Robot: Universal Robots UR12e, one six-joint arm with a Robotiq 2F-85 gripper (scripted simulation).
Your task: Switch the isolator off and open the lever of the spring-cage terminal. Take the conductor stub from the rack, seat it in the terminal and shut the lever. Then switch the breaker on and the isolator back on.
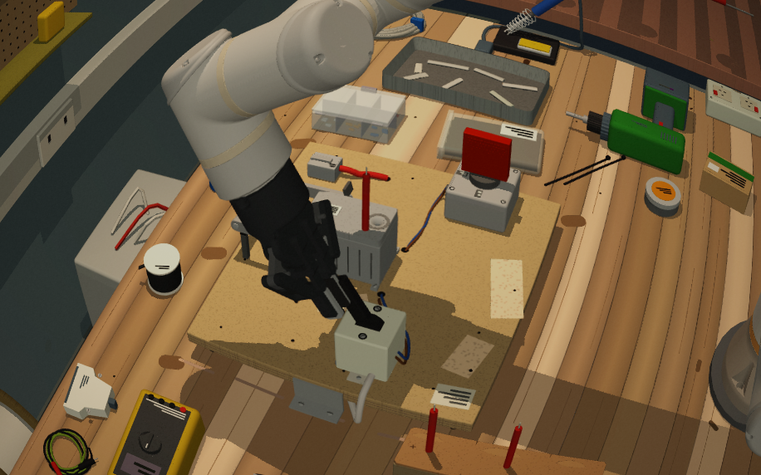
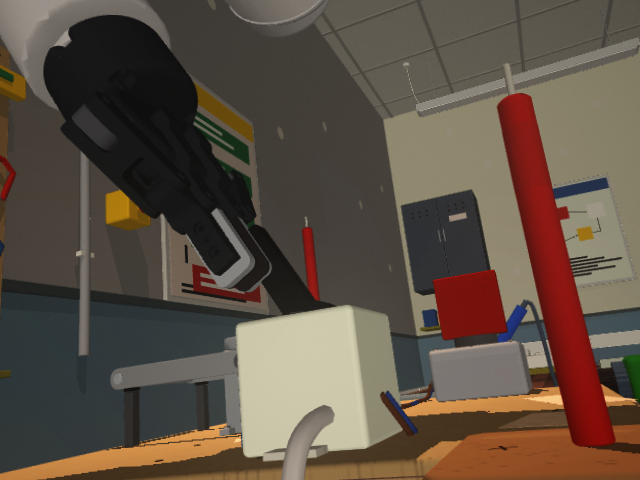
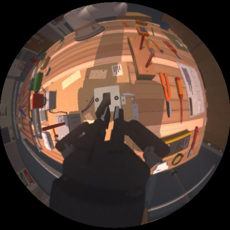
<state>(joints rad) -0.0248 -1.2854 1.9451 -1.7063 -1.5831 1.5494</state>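
Note:
On the near part of the chipboard panel stands the cream breaker box (image 1: pixel 370 343) (image 2: pixel 315 380) (image 3: pixel 107 99), and its black toggle lever (image 1: pixel 361 312) (image 2: pixel 287 281) (image 3: pixel 104 104), slanting up toward the arm, is against the outside of one of my gripper's fingers, not held. Behind it the grey spring-cage terminal (image 1: pixel 359 233) (image 3: pixel 68 123) has a red conductor stub (image 1: pixel 365 199) standing upright in its top. The isolator (image 1: pixel 482 196) (image 2: pixel 478 369) (image 3: pixel 46 100) with its red handle (image 1: pixel 486 154) sits at the panel's far right. Two red stubs (image 1: pixel 430 429) (image 1: pixel 513 446) stand in the wooden rack at the near edge.
A grey tray (image 1: pixel 465 78) of white strips and a clear compartment box (image 1: pixel 359 112) lie beyond the panel. A green drill (image 1: pixel 645 140) lies to the right. A yellow multimeter (image 1: pixel 154 437) and a wire spool (image 1: pixel 162 269) sit to the left.

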